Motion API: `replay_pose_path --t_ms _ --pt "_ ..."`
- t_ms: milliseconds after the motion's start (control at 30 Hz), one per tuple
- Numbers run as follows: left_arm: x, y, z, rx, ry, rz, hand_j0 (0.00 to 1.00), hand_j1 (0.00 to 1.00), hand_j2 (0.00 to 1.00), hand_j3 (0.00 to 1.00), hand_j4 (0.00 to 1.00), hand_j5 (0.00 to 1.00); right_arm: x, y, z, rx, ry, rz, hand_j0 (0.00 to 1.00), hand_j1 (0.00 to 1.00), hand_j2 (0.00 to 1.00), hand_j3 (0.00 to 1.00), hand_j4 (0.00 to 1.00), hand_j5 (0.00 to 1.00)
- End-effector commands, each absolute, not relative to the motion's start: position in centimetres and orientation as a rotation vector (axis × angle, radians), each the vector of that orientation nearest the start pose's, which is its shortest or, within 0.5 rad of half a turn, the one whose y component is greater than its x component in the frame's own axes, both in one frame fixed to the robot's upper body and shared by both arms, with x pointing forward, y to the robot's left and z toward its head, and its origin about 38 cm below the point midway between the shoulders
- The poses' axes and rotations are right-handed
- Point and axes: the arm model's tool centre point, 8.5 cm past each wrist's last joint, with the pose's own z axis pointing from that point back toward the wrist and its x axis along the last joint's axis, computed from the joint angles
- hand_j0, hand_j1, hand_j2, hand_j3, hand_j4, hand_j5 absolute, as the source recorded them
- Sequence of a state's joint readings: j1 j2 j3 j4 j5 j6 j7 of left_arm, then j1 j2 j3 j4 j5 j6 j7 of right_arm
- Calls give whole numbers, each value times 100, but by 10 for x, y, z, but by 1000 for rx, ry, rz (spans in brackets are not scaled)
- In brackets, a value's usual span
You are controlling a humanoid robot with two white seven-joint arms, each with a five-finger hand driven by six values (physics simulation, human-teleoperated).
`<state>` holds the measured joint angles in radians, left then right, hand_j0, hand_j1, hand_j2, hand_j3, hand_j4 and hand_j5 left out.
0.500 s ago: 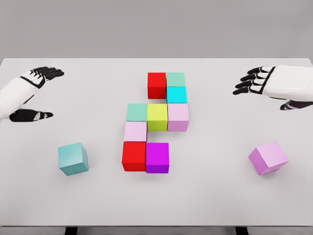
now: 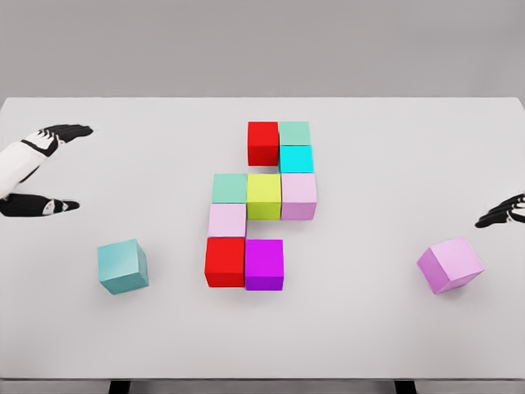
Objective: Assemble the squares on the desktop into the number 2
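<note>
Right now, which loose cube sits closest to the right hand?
The pink cube at the table's lower right, just below the right hand; the other loose one, the teal cube, lies far left.

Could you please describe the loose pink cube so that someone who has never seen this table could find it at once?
Start at the cluster of touching cubes in the middle of the white table, then look far right and towards the near edge. The pink cube sits there alone, just below the right hand. Unlike the two pink cubes in the cluster, it touches nothing and sits turned askew.
</note>
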<state>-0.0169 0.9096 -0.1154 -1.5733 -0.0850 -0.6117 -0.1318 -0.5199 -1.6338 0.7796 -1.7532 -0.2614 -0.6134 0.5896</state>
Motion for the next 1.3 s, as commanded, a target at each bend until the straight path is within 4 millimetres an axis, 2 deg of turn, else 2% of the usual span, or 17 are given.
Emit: replay_pose_path --t_ms 0,33,133,200,233,267,333,400,500,733,833,1133,1267 --pt "343 419 220 321 -1751 -1303 99 99 99 99 99 99 289 -444 292 -57 -1018 1904 100 100 100 100 100 100" --pt "341 421 218 273 -1727 -1289 99 99 99 99 99 99 289 -443 291 -51 -1022 1901 100 100 100 100 100 100" --pt "339 423 230 202 -1747 -1213 99 99 99 99 99 99 295 -435 299 -2 -1130 1820 100 100 100 100 100 100" --pt "334 422 238 131 -1715 -1202 99 99 99 99 99 99 315 -431 298 -46 -1117 1691 100 100 100 100 100 100" --pt "327 416 247 73 -1683 -1221 100 100 100 100 100 100 332 -421 294 -66 -1118 1613 100 100 100 100 100 100" --pt "324 412 251 48 -1676 -1234 100 100 100 100 100 100 337 -415 292 -61 -1131 1598 100 100 100 100 100 100" --pt "321 404 255 21 -1688 -1242 100 100 100 100 100 100 332 -405 297 -12 -1231 1691 100 100 100 100 100 100" --pt "317 400 243 -18 -1661 -1230 99 99 99 99 99 99 330 -408 298 -17 -1222 1693 100 100 100 100 100 100" --pt "307 394 225 -105 -1592 -1252 100 100 100 100 100 100 332 -413 287 -34 -1148 1641 100 100 100 100 100 100" --pt "302 395 196 -174 -1337 -1280 100 100 100 100 100 100 336 -404 275 -51 -1130 1701 100 100 100 100 100 100" --pt "305 391 190 -169 -1338 -1250 100 100 100 100 100 100 339 -397 265 -61 -1120 1747 100 100 100 100 100 100" --pt "307 382 176 -184 -1345 -1201 100 100 100 100 100 100 330 -396 241 -26 -1054 1779 100 100 100 100 100 100" --pt "308 379 170 -189 -1327 -1172 100 100 100 100 100 100 331 -387 228 5 -1055 1794 100 100 100 100 100 100"
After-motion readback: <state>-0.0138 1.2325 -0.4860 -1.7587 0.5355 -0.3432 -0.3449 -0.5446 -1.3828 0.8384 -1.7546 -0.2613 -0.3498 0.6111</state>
